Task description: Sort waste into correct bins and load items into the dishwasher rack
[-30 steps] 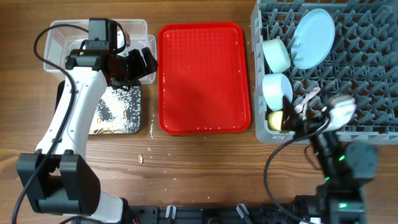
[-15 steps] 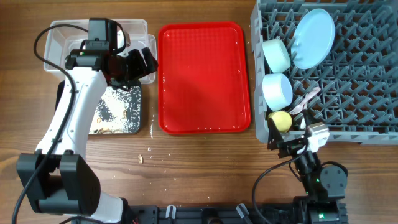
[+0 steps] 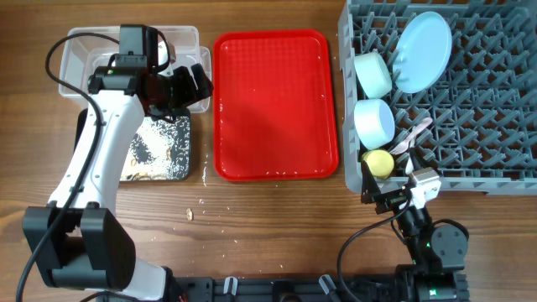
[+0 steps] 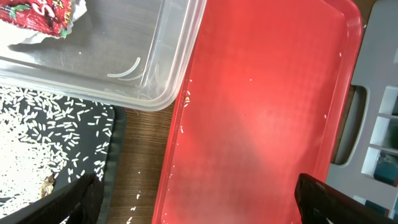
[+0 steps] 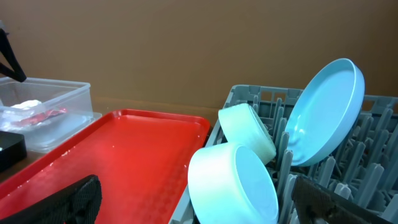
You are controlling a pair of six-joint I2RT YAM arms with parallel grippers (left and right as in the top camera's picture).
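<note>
Rack (image 3: pixel 495 143), right, holds plate (image 3: pixel 422 50), green bowl (image 3: pixel 373 74), blue bowl (image 3: pixel 374 122), cup (image 3: pixel 379 162) and cutlery (image 3: pixel 411 138); the red tray (image 3: pixel 275 105) lies between it and the tub (image 3: pixel 71 38), which holds the wrapper (image 4: pixel 37 15), with the black tray (image 4: pixel 117 134) of scraps just beside the tub. I judge that only crumbs (image 3: pixel 190 214) on the table near the black tray are left: light, loose, too small to pinch, better swept. My left gripper (image 3: pixel 195 84) hangs spread and empty over the tub's edge, my right gripper (image 3: pixel 379 197) spread and empty at the rack's corner; the black tray's rim must be cleared.
</note>
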